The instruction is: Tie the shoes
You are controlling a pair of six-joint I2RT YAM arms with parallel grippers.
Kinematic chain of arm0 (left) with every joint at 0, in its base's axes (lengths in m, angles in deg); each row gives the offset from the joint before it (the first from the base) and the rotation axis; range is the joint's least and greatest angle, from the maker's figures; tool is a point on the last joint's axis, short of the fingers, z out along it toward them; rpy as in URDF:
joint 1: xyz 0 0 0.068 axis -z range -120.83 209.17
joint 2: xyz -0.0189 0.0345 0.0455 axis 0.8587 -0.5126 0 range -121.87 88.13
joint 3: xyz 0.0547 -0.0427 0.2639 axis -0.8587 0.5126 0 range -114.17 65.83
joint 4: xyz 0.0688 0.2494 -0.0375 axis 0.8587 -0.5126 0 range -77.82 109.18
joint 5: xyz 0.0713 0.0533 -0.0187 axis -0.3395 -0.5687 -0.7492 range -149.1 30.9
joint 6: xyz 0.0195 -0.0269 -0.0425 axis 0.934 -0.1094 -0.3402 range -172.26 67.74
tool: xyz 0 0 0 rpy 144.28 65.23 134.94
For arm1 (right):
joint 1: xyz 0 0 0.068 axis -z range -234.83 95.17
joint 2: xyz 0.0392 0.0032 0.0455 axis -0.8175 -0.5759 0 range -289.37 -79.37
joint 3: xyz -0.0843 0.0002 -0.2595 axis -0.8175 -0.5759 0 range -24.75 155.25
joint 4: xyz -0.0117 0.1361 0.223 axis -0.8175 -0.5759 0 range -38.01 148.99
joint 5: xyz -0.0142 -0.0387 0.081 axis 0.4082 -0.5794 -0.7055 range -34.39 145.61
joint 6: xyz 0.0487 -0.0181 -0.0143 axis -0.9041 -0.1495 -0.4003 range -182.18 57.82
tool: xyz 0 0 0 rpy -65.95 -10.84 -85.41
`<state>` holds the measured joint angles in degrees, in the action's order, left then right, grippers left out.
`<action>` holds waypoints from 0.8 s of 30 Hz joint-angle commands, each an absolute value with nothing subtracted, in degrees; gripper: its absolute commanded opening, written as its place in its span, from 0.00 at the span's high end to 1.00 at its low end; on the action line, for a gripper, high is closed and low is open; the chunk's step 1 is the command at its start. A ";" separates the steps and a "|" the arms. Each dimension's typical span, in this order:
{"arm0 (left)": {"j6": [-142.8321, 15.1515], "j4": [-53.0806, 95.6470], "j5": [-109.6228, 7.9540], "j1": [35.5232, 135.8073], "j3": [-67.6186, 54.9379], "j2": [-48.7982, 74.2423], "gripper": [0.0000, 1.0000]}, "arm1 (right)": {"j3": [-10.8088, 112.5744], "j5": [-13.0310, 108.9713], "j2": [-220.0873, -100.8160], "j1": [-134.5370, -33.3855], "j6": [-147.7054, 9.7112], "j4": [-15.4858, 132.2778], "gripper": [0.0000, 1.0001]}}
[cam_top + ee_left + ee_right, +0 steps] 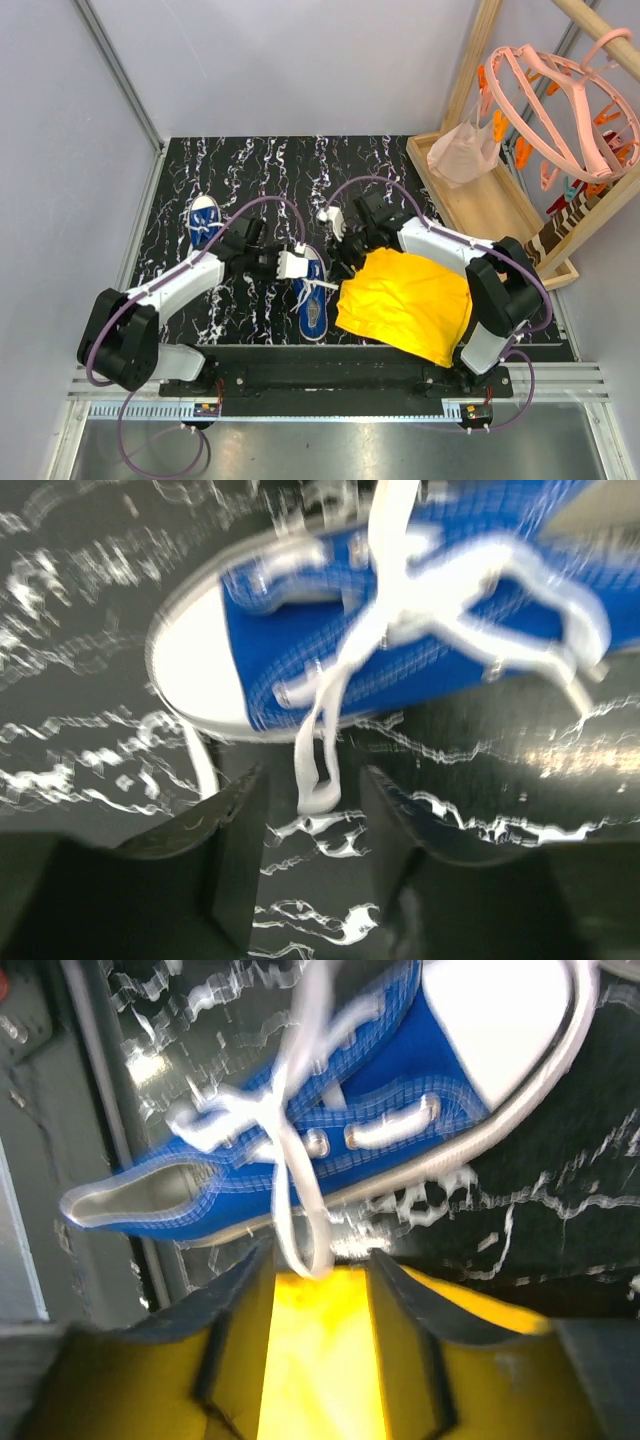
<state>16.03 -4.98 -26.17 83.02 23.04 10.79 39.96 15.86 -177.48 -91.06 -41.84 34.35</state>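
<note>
One blue sneaker [312, 300] with a white toe cap lies at the table's centre, its white laces tied in a bow. The second sneaker [205, 218] lies at the far left. My left gripper [297, 264] is over the centre shoe's toe end, my right gripper [345, 262] just right of it. In the left wrist view the left gripper [312, 780] is open, with a lace loop [314, 802] hanging between its fingers, not clamped. In the right wrist view the right gripper [318, 1255] is open, and another lace loop [283, 1226] hangs between its fingers beside the shoe [300, 1130].
A yellow cloth [405, 300] lies right of the centre shoe, under the right arm, and fills the bottom of the right wrist view [320, 1360]. A wooden rack [470, 200] with pink hangers [560, 110] stands at the back right. Walls close in on the left and back.
</note>
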 commanded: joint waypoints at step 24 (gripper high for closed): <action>-45.39 -24.23 -46.51 69.36 -5.20 22.65 0.01 | 37.23 29.16 -148.90 -75.68 -57.52 33.50 0.00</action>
<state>-36.60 -18.75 -37.14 70.54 -4.85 23.86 46.01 28.19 -152.93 -79.24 -54.72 35.44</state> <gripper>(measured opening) 0.985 0.994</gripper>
